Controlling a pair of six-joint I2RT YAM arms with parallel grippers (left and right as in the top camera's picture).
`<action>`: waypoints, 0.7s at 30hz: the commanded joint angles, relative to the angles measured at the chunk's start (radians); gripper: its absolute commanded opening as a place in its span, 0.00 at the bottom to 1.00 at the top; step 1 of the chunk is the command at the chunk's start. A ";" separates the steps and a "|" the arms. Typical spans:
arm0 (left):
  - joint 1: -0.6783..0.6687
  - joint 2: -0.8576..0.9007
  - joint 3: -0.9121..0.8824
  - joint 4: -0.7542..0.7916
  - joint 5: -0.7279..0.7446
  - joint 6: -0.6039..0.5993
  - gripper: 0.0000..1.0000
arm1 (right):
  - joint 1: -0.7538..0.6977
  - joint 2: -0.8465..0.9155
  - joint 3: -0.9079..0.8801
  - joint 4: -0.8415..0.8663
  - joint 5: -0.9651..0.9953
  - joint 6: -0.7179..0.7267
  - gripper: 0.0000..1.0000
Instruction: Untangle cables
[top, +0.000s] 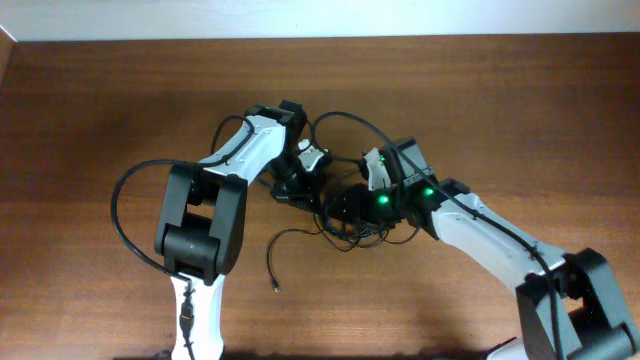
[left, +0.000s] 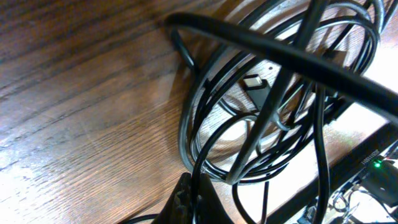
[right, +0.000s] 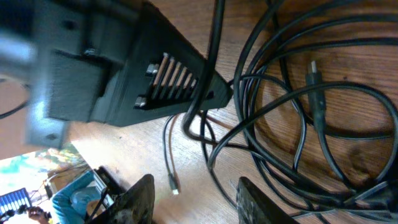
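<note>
Wood-grain table (top: 90, 110) lies bare on the far left, leaving plenty of room to drag a strand that way. Next comes the left gripper (left: 188, 198), its fingers pressed together on what looks like one strand of the cables (top: 345, 232). These sit as a knotted coil at mid-table, between the two wrists. One loose end (top: 272, 268) trails out toward the near edge, and a silver-tipped plug (left: 252, 81) lies inside the coil. Further right, the right gripper (right: 199, 202) hangs low over the coil with its fingers spread, cords running under the gap, gripping nothing. The risk, as I judge it, is that pulling left while the loops are threaded through each other would cinch the knot tighter or drag the whole bundle along. The plug could also snag on a crossing strand. Right of the bundle the wood is open too, though the right arm lies across part of it
</note>
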 joint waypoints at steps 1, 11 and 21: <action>0.000 0.007 -0.006 0.000 0.044 0.023 0.00 | 0.027 0.067 -0.021 0.037 0.022 0.036 0.38; -0.001 0.007 -0.006 -0.002 0.051 0.024 0.00 | 0.031 0.124 -0.021 0.149 0.056 0.045 0.24; -0.001 0.007 -0.006 -0.032 0.125 0.051 0.00 | 0.029 0.123 -0.019 0.160 -0.082 0.044 0.04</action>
